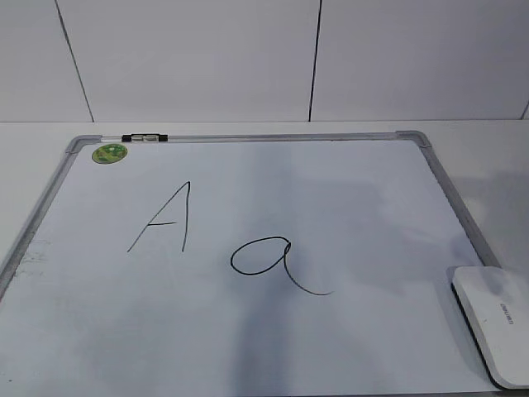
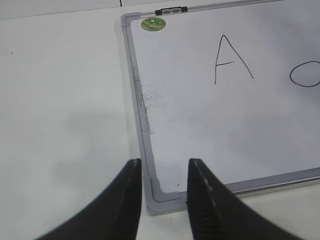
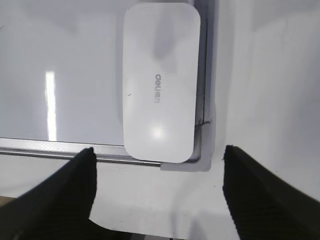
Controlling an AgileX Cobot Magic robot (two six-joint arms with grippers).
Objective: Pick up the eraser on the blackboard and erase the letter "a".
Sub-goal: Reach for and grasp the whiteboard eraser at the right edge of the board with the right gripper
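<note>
The white eraser (image 1: 496,327) lies flat on the near right corner of the blackboard (image 1: 347,198), also in the right wrist view (image 3: 159,82). The cursive letter "a" (image 1: 277,263) is drawn in black at the board's middle; its loop edge shows in the left wrist view (image 2: 306,75). My right gripper (image 3: 159,170) is open and empty, hovering just short of the eraser's near end over the board's corner. My left gripper (image 2: 165,172) is open and empty above the board's near left corner (image 2: 160,192). Neither arm shows in the exterior view.
A capital "A" (image 1: 165,217) is drawn left of the "a". A small black-and-white marker (image 1: 145,138) lies on the board's far frame beside a round green sticker (image 1: 109,153). White table (image 2: 60,100) surrounds the board; a tiled wall stands behind.
</note>
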